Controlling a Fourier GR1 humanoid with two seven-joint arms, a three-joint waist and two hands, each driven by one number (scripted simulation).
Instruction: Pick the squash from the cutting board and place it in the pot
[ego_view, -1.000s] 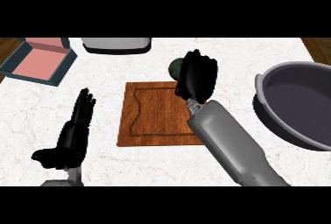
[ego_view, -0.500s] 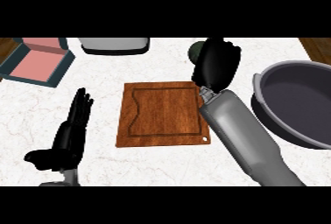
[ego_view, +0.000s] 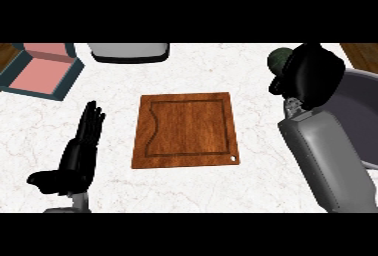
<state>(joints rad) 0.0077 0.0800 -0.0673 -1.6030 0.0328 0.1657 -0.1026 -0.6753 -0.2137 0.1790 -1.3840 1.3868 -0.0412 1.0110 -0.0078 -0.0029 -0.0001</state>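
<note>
White marble counter (ego_view: 192, 190) fills our head view, with a bare wooden board (ego_view: 186, 130) at its middle. Our right hand (ego_view: 310, 72) has its fingers curled round the dark green squash (ego_view: 278, 58) — only its left edge shows — beside the grey pot's (ego_view: 358, 110) rim. Our left hand (ego_view: 77, 155) rests at lower left, fingers straight. At the back we see a pink-and-teal box (ego_view: 40, 70) and a grey object (ego_view: 129, 51)

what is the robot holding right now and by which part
The right hand is curled round the dark green squash, covering most of it; only its upper-left end shows. The left hand holds nothing.
</note>
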